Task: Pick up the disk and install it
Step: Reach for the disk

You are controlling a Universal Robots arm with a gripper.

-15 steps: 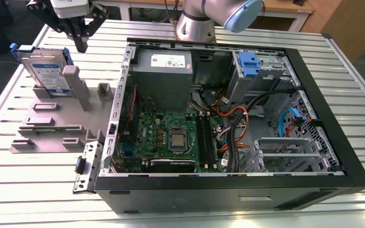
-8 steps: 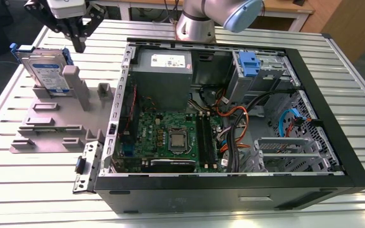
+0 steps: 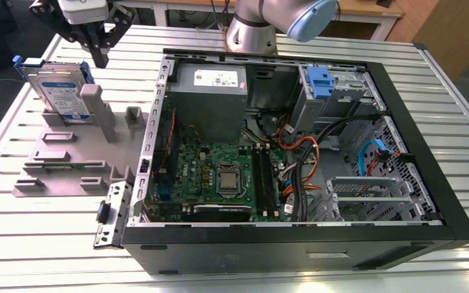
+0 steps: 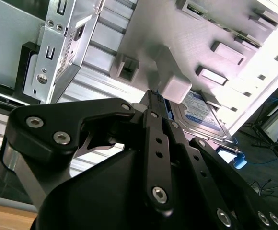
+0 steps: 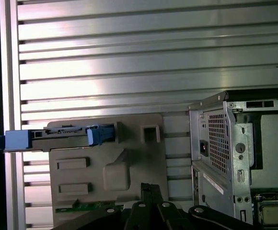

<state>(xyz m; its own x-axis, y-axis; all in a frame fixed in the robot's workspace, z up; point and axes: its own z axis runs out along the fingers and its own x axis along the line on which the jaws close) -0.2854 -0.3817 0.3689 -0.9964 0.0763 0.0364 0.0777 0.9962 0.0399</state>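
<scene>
Nearest in the exterior view, at six o'clock, the slatted metal surface carries an open black computer case lying on its side, its inside facing up. Within it a green motherboard sits toward seven o'clock, with orange and black cables bunched beside it at the case's middle. A grey power-supply box lies further back at eleven o'clock of the case, and a blue drive-bay latch at one o'clock. Outside the case, at nine o'clock of the view, a grey holder with raised blocks and slots rests flat on the surface. The disk stands on edge in the holder's far slot, at about ten o'clock, tilted a little, its white-and-blue label facing the camera and its blue caddy showing at the top corners. Above it, at eleven o'clock, the black fingers point straight down, pressed narrow together with nothing between them. Their tips hang just beside the disk's upper corner (on the case side, over a grey post of the holder), apart from both. In the second wrist view the fingers run as one closed bar toward that post, with the disk just beyond it. In the first wrist view the disk appears edge-on in the holder. Furthest back, at twelve o'clock, stands the arm's base.
</scene>
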